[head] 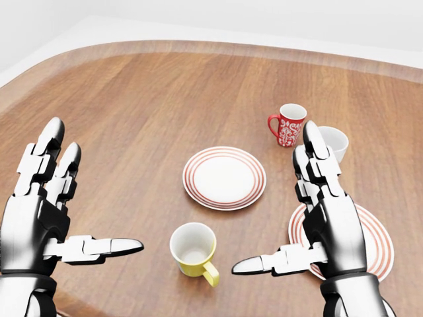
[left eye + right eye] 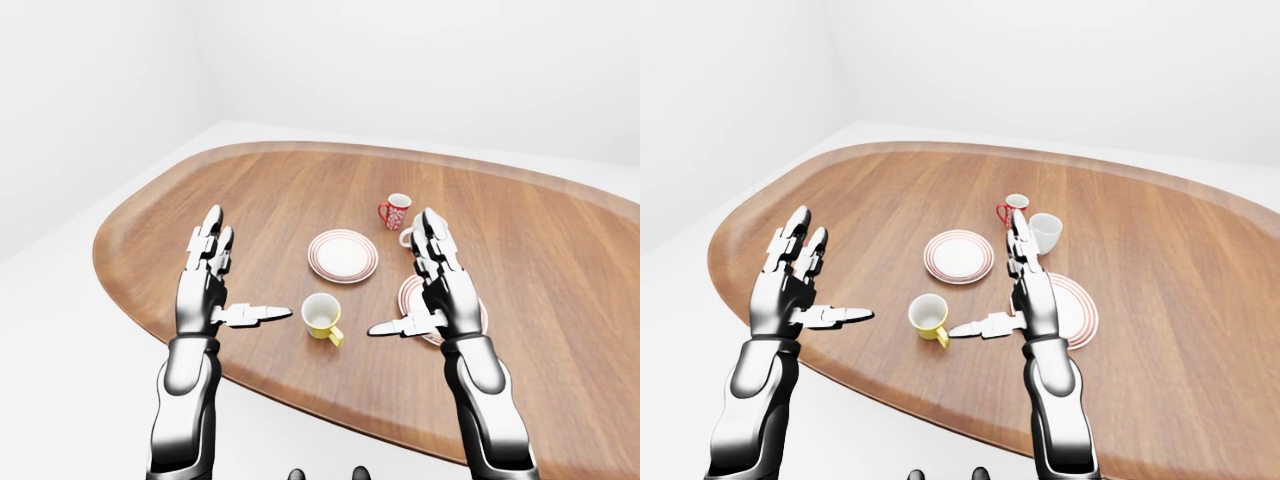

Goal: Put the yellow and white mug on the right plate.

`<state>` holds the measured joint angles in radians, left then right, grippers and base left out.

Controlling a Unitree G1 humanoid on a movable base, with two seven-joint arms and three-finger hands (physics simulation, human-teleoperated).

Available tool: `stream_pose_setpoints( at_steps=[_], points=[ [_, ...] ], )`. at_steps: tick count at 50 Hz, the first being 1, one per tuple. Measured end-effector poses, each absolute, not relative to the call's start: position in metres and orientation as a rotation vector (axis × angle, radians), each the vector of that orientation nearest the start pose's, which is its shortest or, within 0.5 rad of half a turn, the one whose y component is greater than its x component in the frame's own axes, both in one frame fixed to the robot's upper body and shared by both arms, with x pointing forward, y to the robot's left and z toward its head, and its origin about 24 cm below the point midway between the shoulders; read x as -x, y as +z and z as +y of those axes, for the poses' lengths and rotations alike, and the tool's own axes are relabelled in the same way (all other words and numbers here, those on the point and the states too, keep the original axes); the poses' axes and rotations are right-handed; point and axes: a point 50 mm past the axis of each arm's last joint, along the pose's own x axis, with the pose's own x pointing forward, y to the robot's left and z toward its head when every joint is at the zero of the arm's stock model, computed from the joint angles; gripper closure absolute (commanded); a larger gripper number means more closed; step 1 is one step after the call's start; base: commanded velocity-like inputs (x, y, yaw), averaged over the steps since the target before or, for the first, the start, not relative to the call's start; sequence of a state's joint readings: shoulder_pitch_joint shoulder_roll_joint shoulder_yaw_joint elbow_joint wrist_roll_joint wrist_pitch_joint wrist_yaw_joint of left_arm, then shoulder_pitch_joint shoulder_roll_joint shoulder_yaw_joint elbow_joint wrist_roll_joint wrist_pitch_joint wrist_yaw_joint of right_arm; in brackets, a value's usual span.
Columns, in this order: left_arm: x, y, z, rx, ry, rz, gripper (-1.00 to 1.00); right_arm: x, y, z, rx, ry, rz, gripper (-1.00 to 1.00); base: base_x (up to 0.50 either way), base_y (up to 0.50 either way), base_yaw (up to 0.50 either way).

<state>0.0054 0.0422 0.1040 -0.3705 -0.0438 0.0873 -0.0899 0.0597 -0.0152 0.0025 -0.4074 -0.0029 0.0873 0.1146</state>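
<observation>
The yellow and white mug point(image 1: 193, 249) stands upright on the wooden table point(image 1: 132, 99), handle toward the view's lower right, between my two hands. My left hand point(image 1: 86, 198) is open and empty to the mug's left, thumb pointing at it, not touching. My right hand point(image 1: 277, 205) is open and empty to the mug's right, thumb toward it. It hovers over the left part of the right plate point(image 1: 373, 241), a white plate with red rings, and hides part of it.
A second red-ringed plate point(image 1: 225, 177) lies above the mug in the head view. A red patterned mug point(image 1: 289, 124) and a white mug point(image 1: 334, 142) stand above the right plate. The table's near edge runs just below my hands.
</observation>
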Motion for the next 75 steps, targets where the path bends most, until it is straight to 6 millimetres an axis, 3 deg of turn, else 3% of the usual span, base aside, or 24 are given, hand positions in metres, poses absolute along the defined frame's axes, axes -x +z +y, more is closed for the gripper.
stream_pose_setpoints(
  at_steps=[53, 75],
  points=[
    [-0.246, 0.116, 0.18, -0.043, 0.007, -0.265, -0.88, -0.238, 0.112, -0.146, 0.018, 0.105, -0.256, -1.0, 0.08, 0.02, 0.0],
    [-0.253, 0.118, 0.192, -0.068, 0.028, -0.264, -0.88, -0.249, 0.113, -0.14, 0.171, 0.158, -0.251, -1.0, 0.0, 0.0, 0.0]
  ],
)
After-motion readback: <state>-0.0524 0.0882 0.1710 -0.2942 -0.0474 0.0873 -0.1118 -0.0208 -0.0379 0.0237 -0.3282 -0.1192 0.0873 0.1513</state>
